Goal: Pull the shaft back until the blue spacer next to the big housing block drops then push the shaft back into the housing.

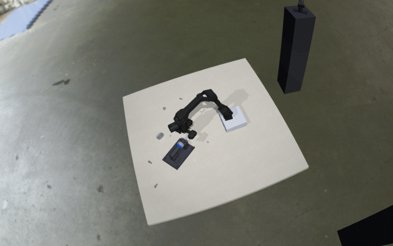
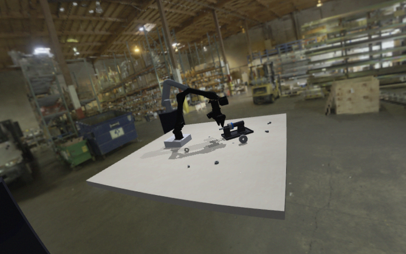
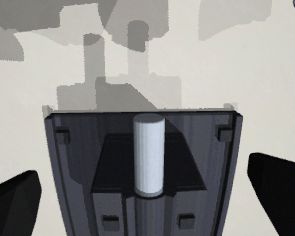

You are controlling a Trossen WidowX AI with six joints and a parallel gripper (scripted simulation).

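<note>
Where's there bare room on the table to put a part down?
Top view: the broad patch right of the black fixture plate and below the white base block. Crowded: the shaft end, under the open tool, with a large ring nearby.

Warehouse; tall racks (image 2: 148, 44), forklift (image 2: 264, 89)

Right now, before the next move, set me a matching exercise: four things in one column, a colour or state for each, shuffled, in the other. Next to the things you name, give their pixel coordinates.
Things:
A. Shaft (image 1: 186, 137) (image 2: 220, 128) (image 3: 149, 155)
B. Spacer beside the housing (image 1: 176, 150) (image 2: 239, 125)
C. Gripper (image 1: 183, 131) (image 2: 222, 125) (image 3: 145, 174)
D. Base tray (image 1: 176, 167) (image 2: 249, 131) (image 3: 75, 160)

Colours and states:
1. Fingers wide apart
2. Dark, lying flat
3. Bright blue
4. Pale, rod-shaped

Pairs: A-4, B-3, C-1, D-2
</note>
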